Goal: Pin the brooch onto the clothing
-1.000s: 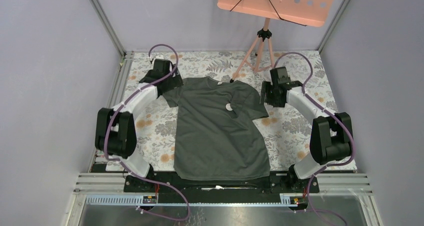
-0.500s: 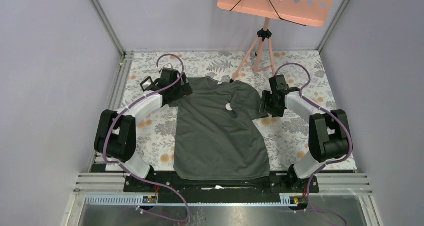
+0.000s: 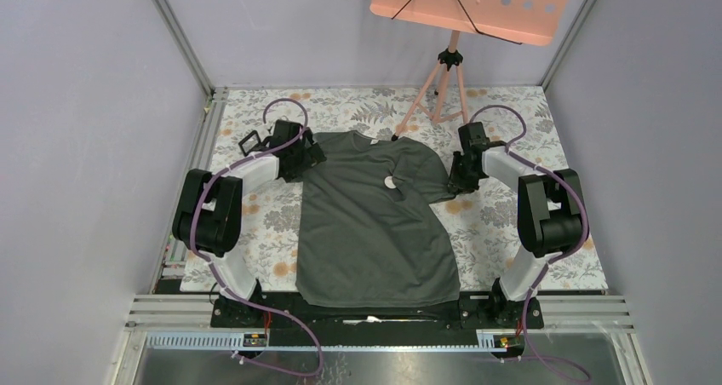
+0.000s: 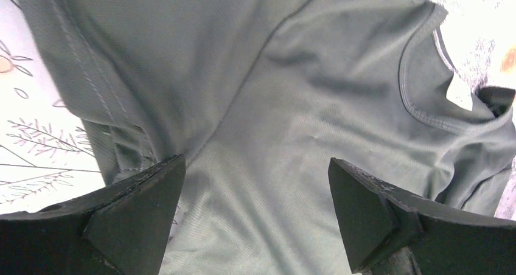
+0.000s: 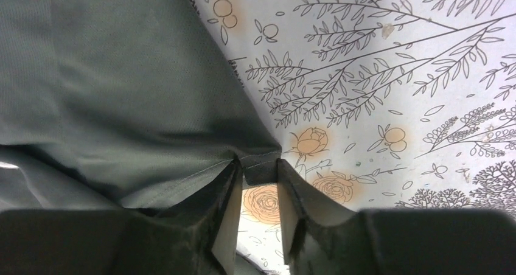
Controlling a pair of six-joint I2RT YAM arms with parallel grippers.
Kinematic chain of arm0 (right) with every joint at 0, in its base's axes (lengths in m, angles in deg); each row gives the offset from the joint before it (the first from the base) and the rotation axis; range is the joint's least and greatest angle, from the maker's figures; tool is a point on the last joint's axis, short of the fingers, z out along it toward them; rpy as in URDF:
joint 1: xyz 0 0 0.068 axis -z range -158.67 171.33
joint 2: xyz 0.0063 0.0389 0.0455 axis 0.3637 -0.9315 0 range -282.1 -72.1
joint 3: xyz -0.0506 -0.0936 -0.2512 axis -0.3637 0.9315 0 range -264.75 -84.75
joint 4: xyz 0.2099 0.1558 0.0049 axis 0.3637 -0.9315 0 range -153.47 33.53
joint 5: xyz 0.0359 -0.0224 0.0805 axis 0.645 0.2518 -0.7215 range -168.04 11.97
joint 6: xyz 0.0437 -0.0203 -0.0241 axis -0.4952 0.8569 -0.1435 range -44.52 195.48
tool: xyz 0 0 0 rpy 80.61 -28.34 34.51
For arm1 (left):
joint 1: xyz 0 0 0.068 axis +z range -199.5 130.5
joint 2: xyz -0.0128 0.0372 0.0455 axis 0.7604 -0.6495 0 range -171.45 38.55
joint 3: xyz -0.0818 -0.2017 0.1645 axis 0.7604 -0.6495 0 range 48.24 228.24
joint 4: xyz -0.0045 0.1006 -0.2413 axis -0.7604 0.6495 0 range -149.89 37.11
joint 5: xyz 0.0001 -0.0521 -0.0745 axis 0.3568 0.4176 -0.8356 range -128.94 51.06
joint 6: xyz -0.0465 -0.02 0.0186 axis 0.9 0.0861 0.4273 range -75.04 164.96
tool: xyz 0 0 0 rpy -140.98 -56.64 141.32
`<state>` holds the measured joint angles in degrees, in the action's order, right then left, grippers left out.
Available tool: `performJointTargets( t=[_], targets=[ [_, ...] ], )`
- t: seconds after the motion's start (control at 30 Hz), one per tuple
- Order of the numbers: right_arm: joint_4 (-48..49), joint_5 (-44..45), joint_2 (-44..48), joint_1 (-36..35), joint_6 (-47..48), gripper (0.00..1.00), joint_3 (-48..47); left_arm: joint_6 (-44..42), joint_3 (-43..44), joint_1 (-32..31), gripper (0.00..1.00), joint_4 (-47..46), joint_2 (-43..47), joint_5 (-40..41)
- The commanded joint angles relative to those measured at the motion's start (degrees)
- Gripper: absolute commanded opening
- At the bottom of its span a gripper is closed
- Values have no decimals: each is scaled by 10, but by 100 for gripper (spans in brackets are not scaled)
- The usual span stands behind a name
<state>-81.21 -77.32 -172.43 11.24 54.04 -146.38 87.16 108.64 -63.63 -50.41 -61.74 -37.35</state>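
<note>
Hands at the dark grey-green cotton T-shirt [image 3: 375, 223]

Right hand [image 5: 258, 176] had narrowed onto its sleeve hem; left hand [image 4: 255, 208] gaped wide, moved onto the shoulder.

Pale lavender walls [image 3: 77, 104] enclose the workspace on three sides, framed by aluminium rails [image 3: 183, 40]. The table [image 3: 511, 223] wears a white cloth printed with grey foliage and orange blossoms. At the far edge stands a salmon-pink perforated music stand [image 3: 472, 2] on a tripod [image 3: 443, 91]. Light falls soft and even across the scene.
</note>
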Motion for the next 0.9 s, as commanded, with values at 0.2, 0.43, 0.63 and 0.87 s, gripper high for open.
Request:
performJointTargets(
  t=[0.2, 0.43, 0.63, 0.87],
  targets=[
    [-21, 28, -6, 23, 16, 2, -36, 24, -5, 35, 97, -47, -24, -39],
    [-48, 53, 4, 68, 29, 0, -67, 23, -1, 42, 97, -43, -25, -40],
    [-74, 54, -22, 97, 47, 1, -109, 21, 1, 42, 97, -41, -26, -42],
    [-88, 48, -16, 113, 59, 44, -134, -26, 13, 42, 98, -30, -11, -40]
  ],
)
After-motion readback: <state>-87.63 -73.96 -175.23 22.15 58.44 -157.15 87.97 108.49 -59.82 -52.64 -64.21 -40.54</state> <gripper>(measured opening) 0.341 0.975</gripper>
